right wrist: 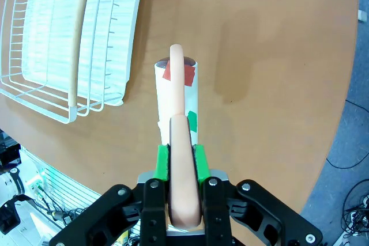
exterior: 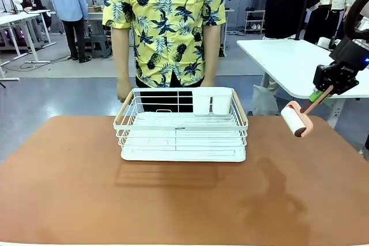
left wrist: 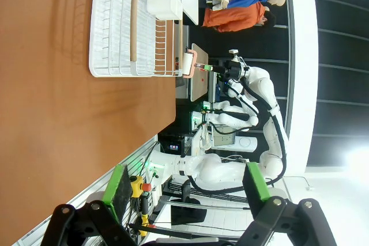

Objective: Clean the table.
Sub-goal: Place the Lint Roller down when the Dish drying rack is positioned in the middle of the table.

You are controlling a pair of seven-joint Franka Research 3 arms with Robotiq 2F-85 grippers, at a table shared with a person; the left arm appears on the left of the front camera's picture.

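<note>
The table [exterior: 173, 200] has a reddish-brown top, which spreads below the roller in the right wrist view [right wrist: 259, 56] and runs up the left side of the left wrist view [left wrist: 46, 113]. My right gripper [exterior: 320, 93] [right wrist: 183, 159] is shut on the peach handle of a lint roller [exterior: 297, 120] [right wrist: 176, 96]. Its white roll hangs over the table's far right part, to the right of the rack. The left wrist view shows the same roller [left wrist: 187, 63] far off, beside the rack. My left gripper [left wrist: 187, 191] is open with nothing between its green pads, off the table's edge.
A white wire dish rack [exterior: 181, 136] [right wrist: 69, 38] [left wrist: 115, 33] with wooden handles stands at the table's middle far side. A person [exterior: 164, 27] in a yellow print shirt stands right behind it. A white-topped table [exterior: 294, 61] stands at the back right.
</note>
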